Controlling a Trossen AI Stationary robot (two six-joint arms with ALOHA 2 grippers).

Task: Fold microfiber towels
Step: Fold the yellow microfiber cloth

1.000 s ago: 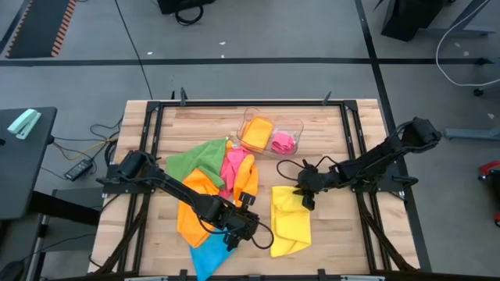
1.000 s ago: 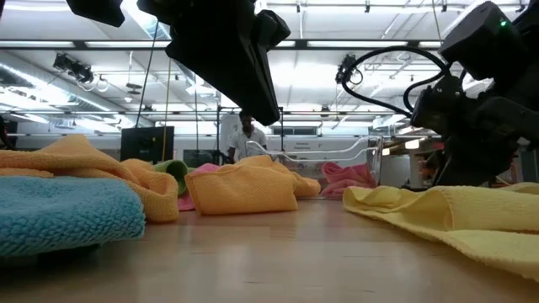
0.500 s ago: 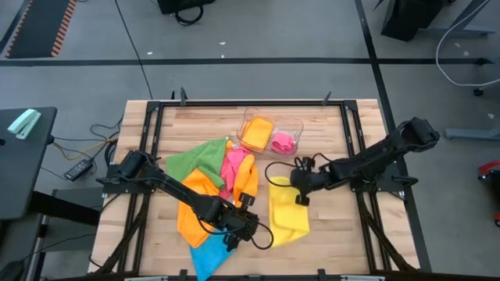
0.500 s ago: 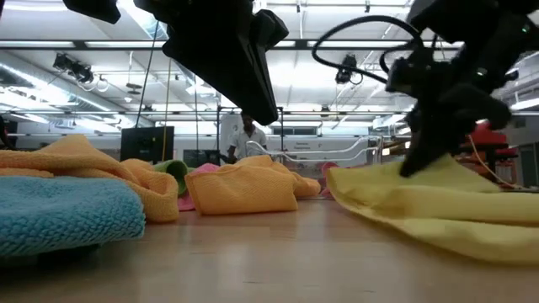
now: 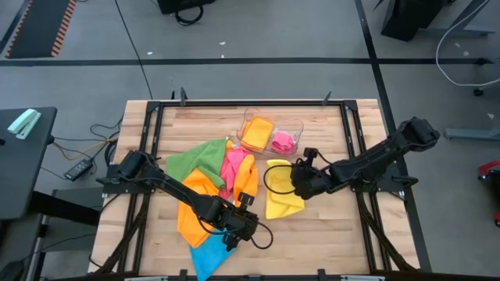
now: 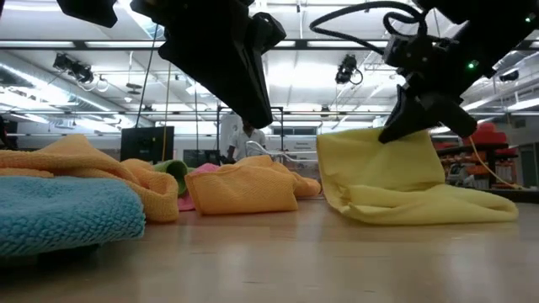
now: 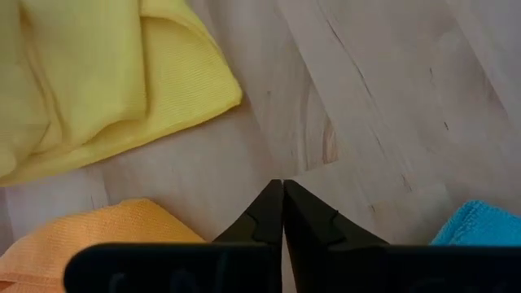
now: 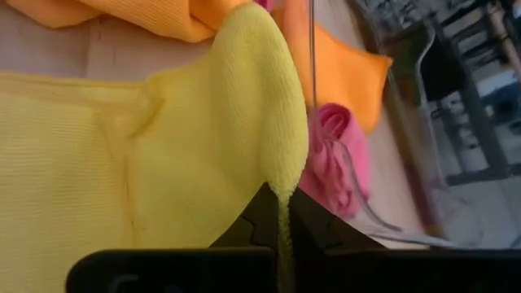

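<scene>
Roughly seven towels (image 5: 205, 162), one tray (image 5: 269, 134).

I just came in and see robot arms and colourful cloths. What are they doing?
The robot is folding towels. Its right pincer is shut on an edge of the soft yellow microfiber towel and holds it lifted off the wooden table. The left pincer is shut and empty, low near the blue towel. A pile of orange, pink and green cloths waits beside them.

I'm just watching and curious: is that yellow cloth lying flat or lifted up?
Partly lifted. The right pincer pinches one edge of the yellow cloth, raising it while the rest trails on the table.
</scene>
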